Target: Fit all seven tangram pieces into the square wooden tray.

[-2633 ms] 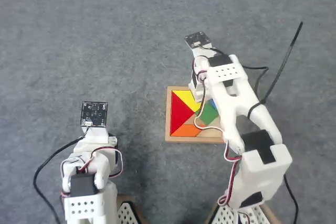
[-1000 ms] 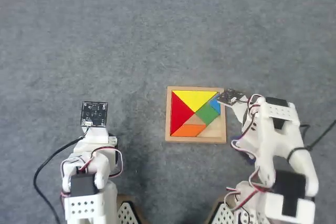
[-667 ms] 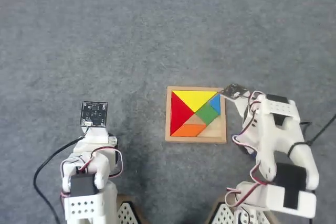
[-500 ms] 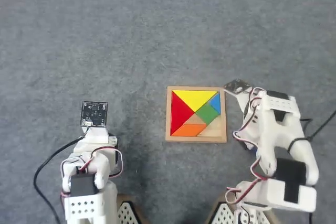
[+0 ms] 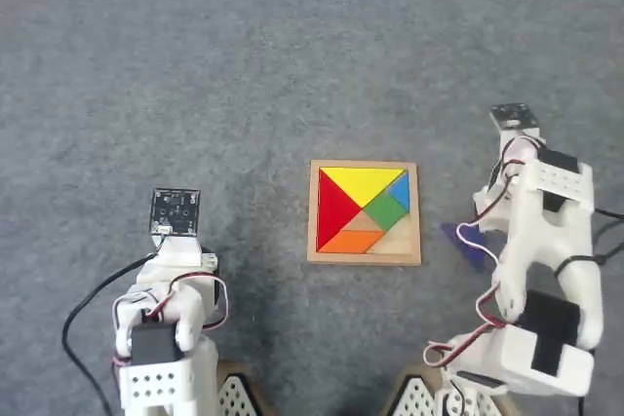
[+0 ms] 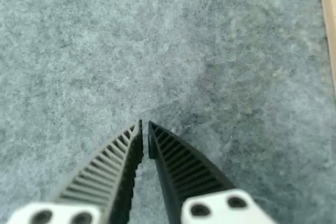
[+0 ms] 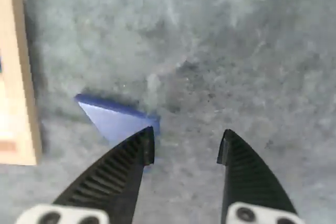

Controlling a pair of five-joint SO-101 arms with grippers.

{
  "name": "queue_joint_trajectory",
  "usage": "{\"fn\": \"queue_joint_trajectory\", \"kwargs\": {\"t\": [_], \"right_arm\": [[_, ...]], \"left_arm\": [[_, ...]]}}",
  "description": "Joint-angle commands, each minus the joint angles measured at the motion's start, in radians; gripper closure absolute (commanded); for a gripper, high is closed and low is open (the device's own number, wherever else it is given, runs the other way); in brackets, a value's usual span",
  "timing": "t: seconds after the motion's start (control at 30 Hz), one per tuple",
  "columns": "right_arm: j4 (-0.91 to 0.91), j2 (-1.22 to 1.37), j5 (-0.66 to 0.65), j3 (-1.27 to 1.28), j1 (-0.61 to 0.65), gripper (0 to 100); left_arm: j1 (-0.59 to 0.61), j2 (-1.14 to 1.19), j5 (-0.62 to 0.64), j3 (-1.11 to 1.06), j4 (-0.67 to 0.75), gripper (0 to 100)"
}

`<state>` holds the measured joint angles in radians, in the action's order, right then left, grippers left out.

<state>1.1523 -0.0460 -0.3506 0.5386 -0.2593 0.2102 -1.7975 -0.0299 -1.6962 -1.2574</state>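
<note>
In the high view the right arm (image 5: 534,241) is covering part of a blue piece (image 5: 466,246) that is lying on the grey carpet (image 5: 195,75), near the wooden tray (image 5: 364,260) but apart from it; the piece's full outline is not showing there. In the right wrist view one corner of the blue piece (image 7: 113,116) is slipping under a fingertip, and the tray's rim (image 7: 16,77) is being cut off at the picture's edge. Inside the tray, yellow (image 5: 361,182), red (image 5: 334,209), green (image 5: 387,209), orange (image 5: 351,239) and a small blue piece (image 5: 400,190) are lying flat. The corner nearest the right arm is looking like bare wood, and I cannot tell whether it is a gap or a wood-coloured piece.

The right arm is standing bent beside the tray; its gripper (image 7: 186,142) is hanging wide open over the carpet, gripping nothing, one finger right at the blue piece. The left arm (image 5: 166,284) is sitting folded back, well apart from the tray; its gripper (image 6: 144,125) is pointing at bare carpet, fingers closed to a thin slit and gripping nothing.
</note>
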Motion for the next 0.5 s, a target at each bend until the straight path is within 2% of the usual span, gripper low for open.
{"fn": "queue_joint_trajectory", "kwargs": {"t": [0.0, 0.2, 0.37, 0.47], "right_arm": [[0.082, -0.021, 0.031, -0.043, 0.108, 78.3], [0.085, -0.016, -0.144, 0.029, 0.252, 77.5], [0.030, -0.008, -0.114, 0.068, 0.219, 68.9], [0.001, -0.007, -0.121, 0.094, 0.177, 68.5]], "left_arm": [[0.002, -0.018, 0.017, 0.013, -0.003, 98], [0.002, -0.018, 0.017, 0.013, -0.003, 98], [0.002, -0.018, 0.017, 0.013, -0.003, 98], [0.002, -0.018, 0.017, 0.013, -0.003, 98]]}}
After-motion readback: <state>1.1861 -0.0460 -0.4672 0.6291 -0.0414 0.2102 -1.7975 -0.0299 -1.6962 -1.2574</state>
